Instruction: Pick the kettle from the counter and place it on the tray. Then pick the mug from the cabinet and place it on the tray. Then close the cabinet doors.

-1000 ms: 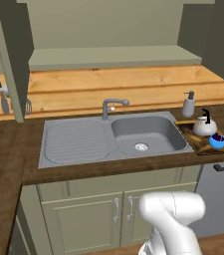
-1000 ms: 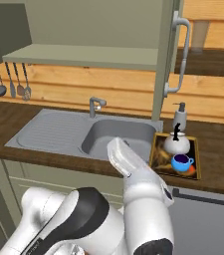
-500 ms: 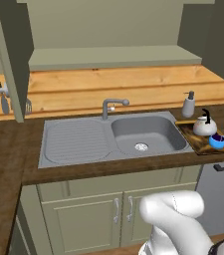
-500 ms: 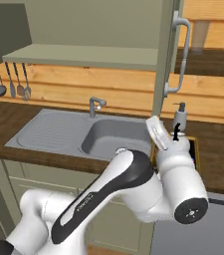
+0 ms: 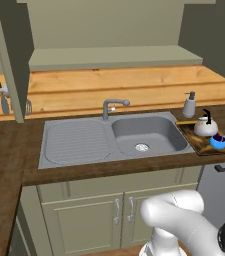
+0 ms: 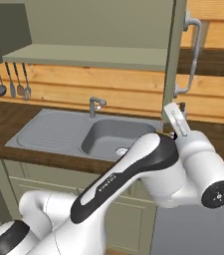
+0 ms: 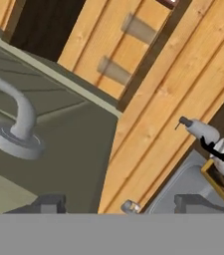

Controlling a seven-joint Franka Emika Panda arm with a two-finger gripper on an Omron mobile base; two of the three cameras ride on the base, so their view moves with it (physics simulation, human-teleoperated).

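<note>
**With kettle and mug both on the tray, you're looking at open cabinet doors**

While the arm rises in front of you, look to the right end of the counter (image 5: 14, 165) in the left base view: the tray (image 5: 200, 145) lies there just right of the sink (image 5: 115, 139). The kettle (image 5: 205, 126) stands upright on its far part, black handle arched over it, and the mug (image 5: 218, 142) sits on the near right part, just beside the kettle. A grey soap dispenser (image 5: 189, 104) stands on the counter just behind the tray's left corner, and the tap (image 5: 112, 106) rises behind the sink.

You can see the cabinet (image 5: 114, 57) open, its inner shelf showing bare. One of the cabinet doors (image 5: 10, 60) stands edge-on at the left of that view; in the right base view the other door (image 6: 175, 55) stands edge-on at the right with its silver bar handle (image 6: 194, 56) facing outward. Utensils (image 6: 13, 82) hang on the wooden wall under the cabinet's left end.

Your hand view is rolled: it looks past a door face with the foot of a handle (image 7: 15, 127) towards the kettle and dispenser at the right edge. The gripper (image 7: 121, 201) shows two dark fingertips (image 7: 49, 203) set well apart with nothing between them, so the pincer stands wide and holds nothing.
</note>
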